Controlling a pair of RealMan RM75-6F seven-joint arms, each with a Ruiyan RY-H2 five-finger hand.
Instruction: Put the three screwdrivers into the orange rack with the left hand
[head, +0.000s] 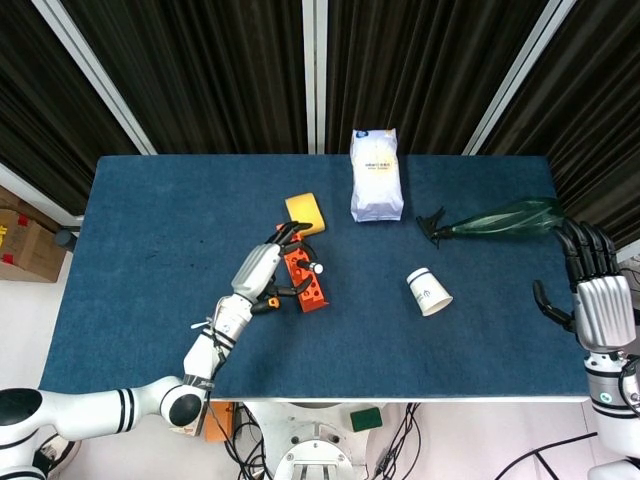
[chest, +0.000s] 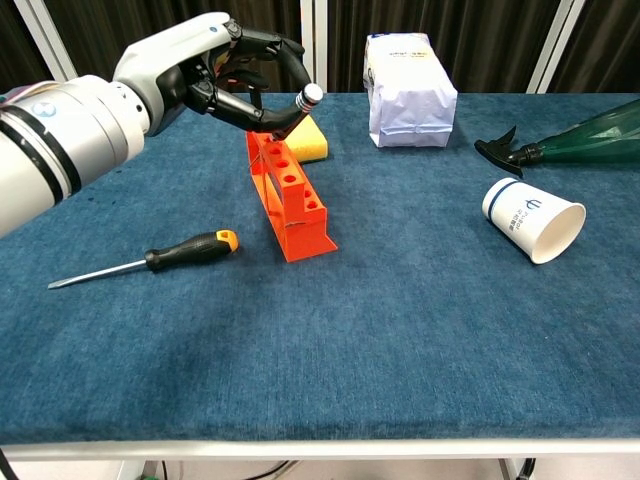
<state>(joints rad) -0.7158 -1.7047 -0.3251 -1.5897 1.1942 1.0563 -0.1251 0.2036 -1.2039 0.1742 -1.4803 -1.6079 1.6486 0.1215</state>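
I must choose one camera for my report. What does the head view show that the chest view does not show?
Only the head view shows the right hand, idle at the table's edge, and the cardboard box on the floor. Only the chest view shows the whole of the loose screwdriver lying flat. Both show the left hand at the orange rack, and the paper cup.

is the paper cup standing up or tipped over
Tipped over: the paper cup lies on its side on the table, its open mouth facing right in the chest view.
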